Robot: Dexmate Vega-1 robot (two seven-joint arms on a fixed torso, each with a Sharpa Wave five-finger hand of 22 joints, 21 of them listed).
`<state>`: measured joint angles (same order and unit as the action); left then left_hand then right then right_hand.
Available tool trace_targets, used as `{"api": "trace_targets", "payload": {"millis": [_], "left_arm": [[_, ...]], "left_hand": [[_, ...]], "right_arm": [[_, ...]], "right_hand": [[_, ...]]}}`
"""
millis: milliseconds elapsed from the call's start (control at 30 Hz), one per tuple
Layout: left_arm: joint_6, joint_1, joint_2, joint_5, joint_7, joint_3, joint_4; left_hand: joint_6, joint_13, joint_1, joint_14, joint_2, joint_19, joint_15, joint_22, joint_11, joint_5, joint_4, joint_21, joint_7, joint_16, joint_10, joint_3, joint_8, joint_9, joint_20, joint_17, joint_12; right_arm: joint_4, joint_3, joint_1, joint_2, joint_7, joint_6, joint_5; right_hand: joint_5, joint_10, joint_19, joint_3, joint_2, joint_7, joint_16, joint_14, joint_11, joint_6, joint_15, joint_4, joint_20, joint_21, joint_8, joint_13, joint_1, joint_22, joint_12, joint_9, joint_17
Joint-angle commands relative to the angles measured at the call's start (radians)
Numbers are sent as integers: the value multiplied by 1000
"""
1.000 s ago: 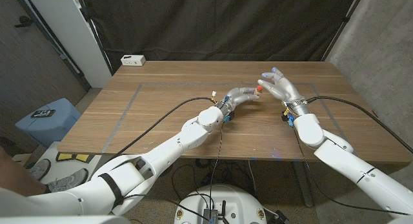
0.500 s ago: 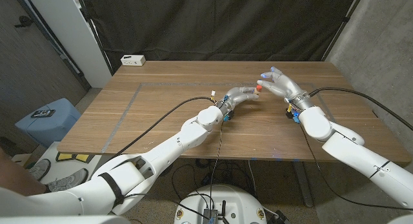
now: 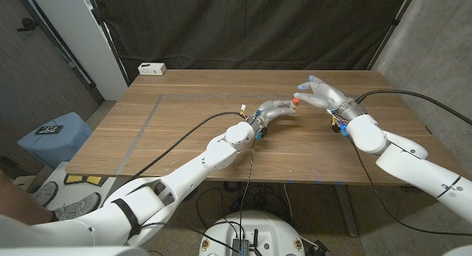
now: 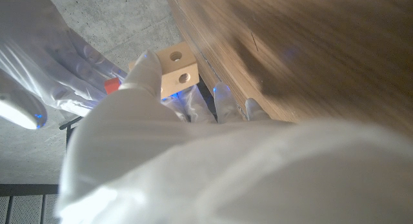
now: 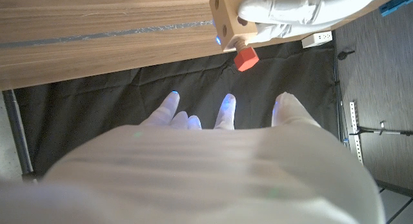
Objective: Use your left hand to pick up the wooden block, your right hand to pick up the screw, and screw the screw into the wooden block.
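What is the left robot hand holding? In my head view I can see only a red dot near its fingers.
Observer: A wooden block. The left robot hand grips it, and two of its faces have round holes.
Operator: And the red dot?
Observer: That is the red head of the screw. It appears to sit in one face of the block.
Operator: Does anything else hold it?
Observer: No. The right robot hand is open, fingers spread, apart from the screw.
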<state>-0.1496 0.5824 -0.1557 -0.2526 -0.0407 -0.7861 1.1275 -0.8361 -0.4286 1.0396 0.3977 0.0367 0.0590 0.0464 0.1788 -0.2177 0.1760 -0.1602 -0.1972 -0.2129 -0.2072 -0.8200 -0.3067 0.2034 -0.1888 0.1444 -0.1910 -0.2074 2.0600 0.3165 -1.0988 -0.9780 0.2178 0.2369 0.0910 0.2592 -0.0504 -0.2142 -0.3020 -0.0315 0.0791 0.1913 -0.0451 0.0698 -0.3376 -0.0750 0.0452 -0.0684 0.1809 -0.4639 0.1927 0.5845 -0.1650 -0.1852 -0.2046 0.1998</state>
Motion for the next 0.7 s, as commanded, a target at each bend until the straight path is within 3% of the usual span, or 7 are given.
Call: {"api": "trace_targets", "payload": {"millis": [33, 700], "left_arm": [[17, 6, -11, 2, -2, -2, 26], [33, 13, -20, -13, 4, 4, 59]], "left_hand": [[2, -6, -1, 1, -1, -3, 65, 4, -4, 3, 4, -5, -5, 1, -11, -3, 4, -2, 4, -1, -7], [3, -6, -6, 1, -2, -4, 62, 4, -4, 3, 7, -5, -5, 1, -12, -5, 3, -2, 5, -2, -8]], "right_arm": [[75, -8, 5, -69, -58, 87, 11], [146, -16, 15, -145, -119, 169, 22]], "right_hand": [[7, -8, -1, -3, -10, 5, 1, -9, 1, 0, -6, 10, -3, 2, 3, 2, 9, -4, -3, 0, -1], [16, -27, 5, -9, -16, 13, -3, -26, 2, 5, -14, 33, -10, 3, 12, 2, 26, -4, -1, 0, -4]]}}
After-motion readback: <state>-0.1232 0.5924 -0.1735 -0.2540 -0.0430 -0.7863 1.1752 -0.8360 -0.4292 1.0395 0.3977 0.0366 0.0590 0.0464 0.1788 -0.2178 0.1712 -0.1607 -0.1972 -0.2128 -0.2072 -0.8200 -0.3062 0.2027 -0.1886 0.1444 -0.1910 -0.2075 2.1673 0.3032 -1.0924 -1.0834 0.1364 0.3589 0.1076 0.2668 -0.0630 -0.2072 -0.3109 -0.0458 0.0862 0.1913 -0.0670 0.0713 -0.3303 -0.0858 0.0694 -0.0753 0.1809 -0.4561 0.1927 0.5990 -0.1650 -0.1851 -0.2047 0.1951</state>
